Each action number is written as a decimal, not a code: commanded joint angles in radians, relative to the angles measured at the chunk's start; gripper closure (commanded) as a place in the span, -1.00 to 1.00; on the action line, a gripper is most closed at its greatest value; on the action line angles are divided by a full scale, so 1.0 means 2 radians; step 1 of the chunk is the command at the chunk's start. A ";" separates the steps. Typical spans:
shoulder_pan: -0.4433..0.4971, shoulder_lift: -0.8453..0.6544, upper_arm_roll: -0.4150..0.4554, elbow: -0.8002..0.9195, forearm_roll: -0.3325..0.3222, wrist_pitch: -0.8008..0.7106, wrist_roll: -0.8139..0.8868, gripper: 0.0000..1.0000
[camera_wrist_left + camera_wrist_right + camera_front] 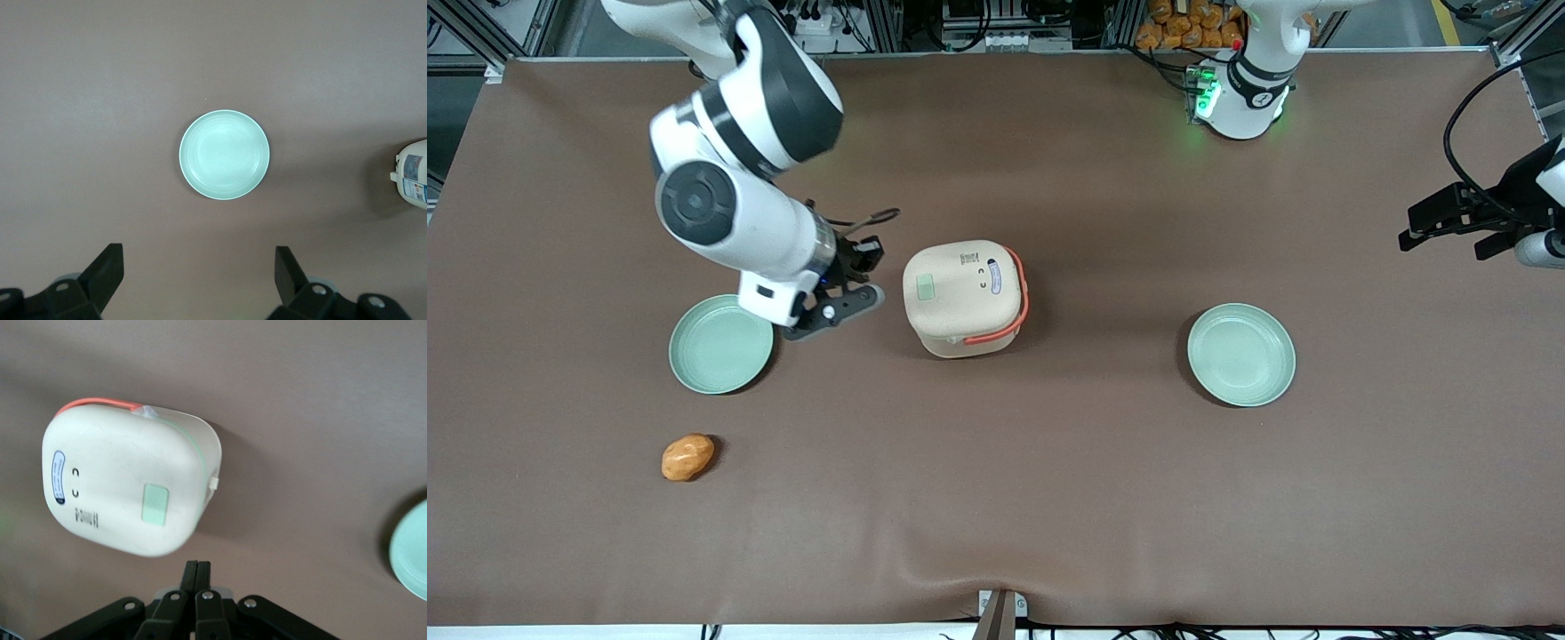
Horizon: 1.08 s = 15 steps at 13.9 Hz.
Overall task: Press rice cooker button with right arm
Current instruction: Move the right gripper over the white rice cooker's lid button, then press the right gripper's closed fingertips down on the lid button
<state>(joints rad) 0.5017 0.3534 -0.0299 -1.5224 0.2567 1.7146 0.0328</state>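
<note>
The cream rice cooker (963, 296) with an orange-red handle stands mid-table. Its small pale green button (926, 286) sits on the lid, on the side toward the working arm. A bluish oval label (994, 276) is on the lid's other edge. The right arm (738, 178) hangs over the table beside the cooker. My gripper (869, 298) is shut and empty, close to the cooker's side near the button, apart from it. In the right wrist view the cooker (127, 483), button (155, 504) and shut fingertips (198, 568) show, with a gap between fingertips and lid.
A pale green plate (721, 345) lies by the right arm, partly under it; it also shows in the right wrist view (411, 553). A second green plate (1241, 354) lies toward the parked arm's end. An orange lump (687, 456) lies nearer the camera than the first plate.
</note>
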 commanded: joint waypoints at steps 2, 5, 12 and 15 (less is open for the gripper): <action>0.028 0.026 -0.005 0.004 0.011 0.024 0.020 1.00; 0.044 0.040 -0.005 0.004 0.011 0.031 0.020 1.00; 0.054 0.066 -0.005 0.004 0.038 0.040 0.020 1.00; 0.054 0.068 -0.006 0.004 0.038 0.044 0.020 1.00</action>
<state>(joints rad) 0.6009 0.4835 -0.0303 -1.5235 0.3114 1.7970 0.0685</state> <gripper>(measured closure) 0.991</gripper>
